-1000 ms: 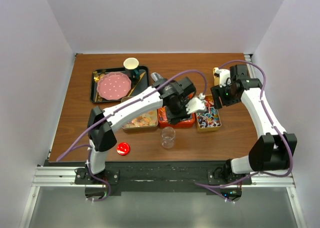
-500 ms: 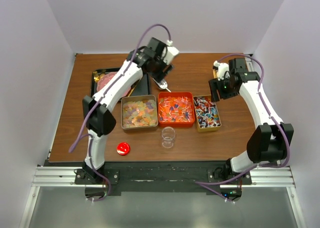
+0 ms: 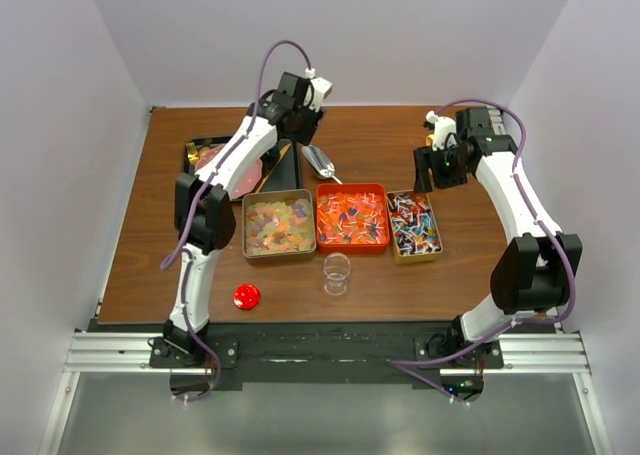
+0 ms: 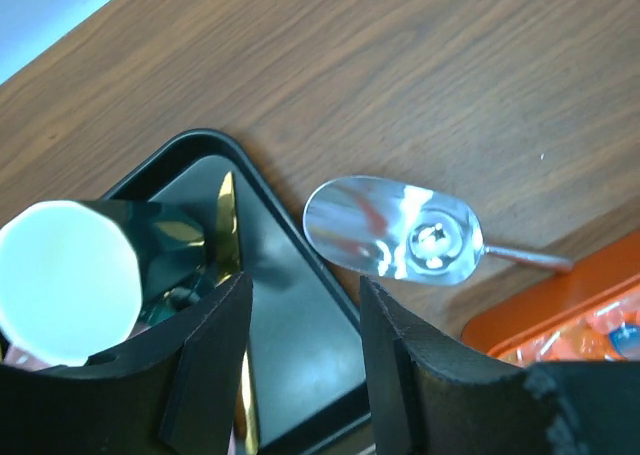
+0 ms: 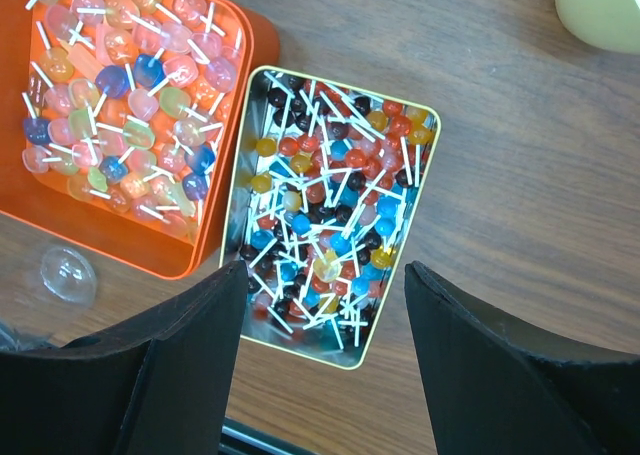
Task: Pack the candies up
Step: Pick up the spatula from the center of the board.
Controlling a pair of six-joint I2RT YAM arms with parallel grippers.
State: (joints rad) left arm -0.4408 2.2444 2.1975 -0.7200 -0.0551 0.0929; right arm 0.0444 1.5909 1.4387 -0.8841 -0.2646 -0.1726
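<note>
The candies fill three tins in a row: pale pastel pieces (image 3: 278, 225), mixed sweets in the orange tin (image 3: 352, 218) (image 5: 120, 95), and dark, red and blue ones with white sticks in the right tin (image 3: 414, 223) (image 5: 330, 205). My left gripper (image 3: 296, 133) (image 4: 305, 305) hangs open and empty at the far side, over the black tray's corner (image 4: 300, 365), beside a metal scoop (image 3: 320, 162) (image 4: 395, 240) lying on the table. My right gripper (image 3: 432, 170) (image 5: 325, 275) is open above the right tin, holding nothing.
A clear cup (image 3: 336, 273) (image 5: 65, 275) stands in front of the tins. A red disc (image 3: 246, 296) lies near the front left. The black tray (image 3: 195, 180) carries a pink plate (image 3: 225, 167) and a white-lined cup (image 4: 65, 280). A pale cup (image 5: 600, 5) sits at the far right.
My left arm has swung from above the orange tin to the far side, over the tray corner and scoop. The right arm has drawn back slightly.
</note>
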